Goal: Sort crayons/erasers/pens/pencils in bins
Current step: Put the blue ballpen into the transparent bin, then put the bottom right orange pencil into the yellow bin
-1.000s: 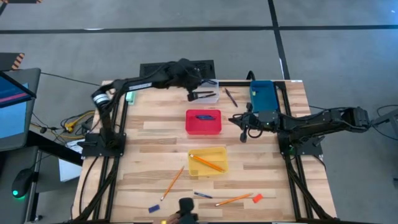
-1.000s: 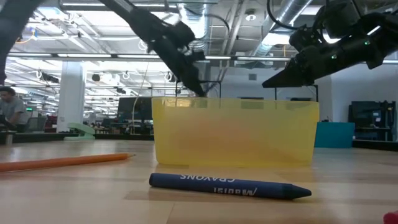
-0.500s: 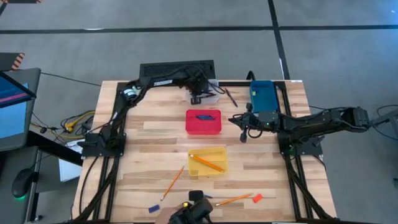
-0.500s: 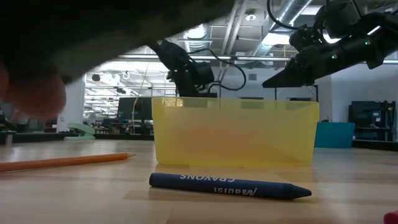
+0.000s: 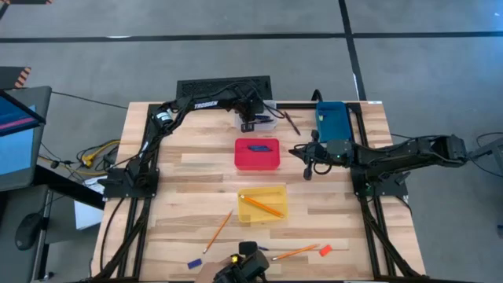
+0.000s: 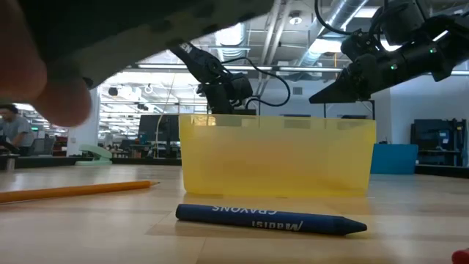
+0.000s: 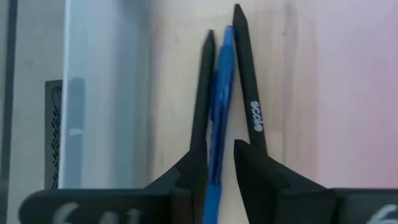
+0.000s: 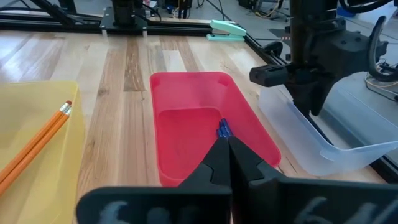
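Observation:
My left gripper (image 5: 250, 123) (image 7: 221, 149) hangs over the clear bin (image 5: 267, 124) at the table's far edge, opening around a blue pen (image 7: 219, 106). Two black pens (image 7: 247, 93) lie in the bin below it. My right gripper (image 5: 299, 153) (image 8: 224, 138) is shut and empty, hovering right of the red bin (image 5: 238, 154), which holds two blue crayons (image 8: 222, 130). The yellow bin (image 5: 281, 192) holds pencils (image 5: 262, 206). On the table lie another pen (image 5: 291, 123), two pencils (image 5: 220, 228), a crayon (image 6: 271, 218) and an orange-red eraser (image 5: 324, 250). My left gripper is letting go of the blue pen's shaft (image 7: 216, 140) between its two fingers. It comes from above, pointing down, with the fingers across the pen. The pen sticks out on both sides of the fingers and runs parallel to the black pens beneath it.
The blue bin (image 5: 332, 119) stands at the far right, behind my right arm. A person's hand (image 6: 58, 95) is close in front of the low camera at the table's near edge (image 5: 244, 266). A green block (image 8: 230, 28) sits at the far left.
My left arm has come down from above the far edge onto the clear bin, carrying the pen, and has stayed there for the last half second. A person's hand has moved in at the near edge, in front of the low camera.

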